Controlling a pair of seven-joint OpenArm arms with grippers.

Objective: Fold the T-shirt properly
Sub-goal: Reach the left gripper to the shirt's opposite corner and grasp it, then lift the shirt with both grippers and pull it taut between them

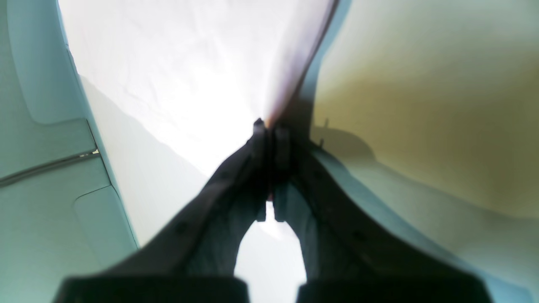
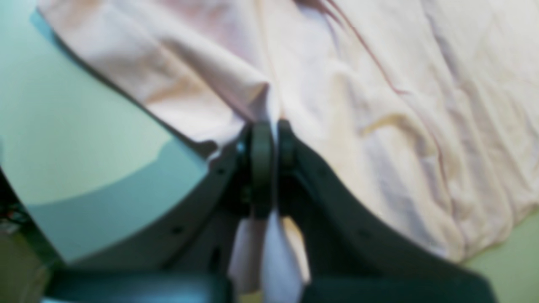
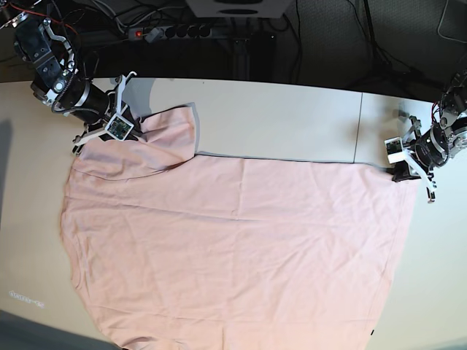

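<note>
The pale pink T-shirt (image 3: 241,240) lies spread wide and mostly flat on the table (image 3: 277,109), and no lettering shows. My right gripper (image 3: 137,131) is at the shirt's far left corner, where the cloth is bunched and folded over. In the right wrist view its jaws (image 2: 273,128) are shut on a pinch of the T-shirt (image 2: 379,105), and cloth hangs out behind them. My left gripper (image 3: 400,173) is at the shirt's far right corner. In the left wrist view it (image 1: 269,126) is shut on the edge of the overexposed T-shirt (image 1: 177,75).
A power strip (image 3: 168,31) and cables run behind the table's back edge. A seam (image 3: 357,127) crosses the tabletop on the right. The shirt's near hem reaches the table's front edge at the bottom of the base view.
</note>
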